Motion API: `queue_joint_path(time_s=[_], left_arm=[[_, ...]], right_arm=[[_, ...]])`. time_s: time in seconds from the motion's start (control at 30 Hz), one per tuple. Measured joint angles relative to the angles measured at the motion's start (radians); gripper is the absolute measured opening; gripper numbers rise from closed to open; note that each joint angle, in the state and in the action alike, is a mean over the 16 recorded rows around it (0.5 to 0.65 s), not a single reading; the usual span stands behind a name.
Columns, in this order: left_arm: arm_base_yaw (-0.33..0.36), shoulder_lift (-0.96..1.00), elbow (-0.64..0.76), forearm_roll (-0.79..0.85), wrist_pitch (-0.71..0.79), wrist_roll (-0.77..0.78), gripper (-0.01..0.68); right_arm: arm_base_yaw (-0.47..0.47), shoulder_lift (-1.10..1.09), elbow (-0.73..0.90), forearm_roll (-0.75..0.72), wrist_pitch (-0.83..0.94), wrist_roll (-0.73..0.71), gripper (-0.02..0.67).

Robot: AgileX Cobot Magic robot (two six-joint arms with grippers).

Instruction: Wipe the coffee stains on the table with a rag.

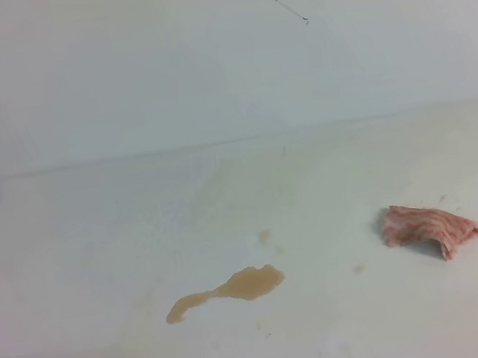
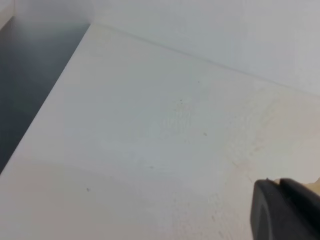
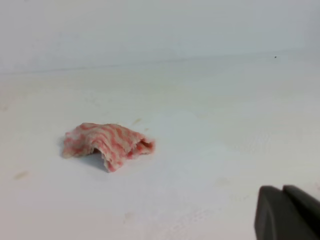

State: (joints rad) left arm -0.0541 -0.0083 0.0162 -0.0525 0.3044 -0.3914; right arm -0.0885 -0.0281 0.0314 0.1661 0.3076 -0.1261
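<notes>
The rag (image 1: 431, 230), crumpled and pink-striped, is seen lying on the white worktop (image 1: 99, 248), well apart from the coffee stains (image 1: 235, 288), which lie to its left in the high view. Nothing lies between them but faint specks. The stains are shown whole only by the high view. The right gripper (image 3: 288, 212) is cut off at the wrist view's corner, away from the rag and closed on nothing. The left gripper (image 2: 286, 209) is likewise cropped; its state cannot be told.

Open table (image 1: 99, 248) all round rag (image 1: 428, 230) & coffee stains (image 1: 235, 289); wall (image 1: 163, 57) behind.
</notes>
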Motion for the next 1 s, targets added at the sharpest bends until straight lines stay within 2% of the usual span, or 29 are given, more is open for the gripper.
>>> queue_joint_path(time_s=[1.0], left_arm=[[0.000, 0.004, 0.011, -0.007, 0.000, 0.000, 0.001]], right_arm=[[0.000, 0.000, 0.000, 0.016, -0.001, 0.003, -0.004]])
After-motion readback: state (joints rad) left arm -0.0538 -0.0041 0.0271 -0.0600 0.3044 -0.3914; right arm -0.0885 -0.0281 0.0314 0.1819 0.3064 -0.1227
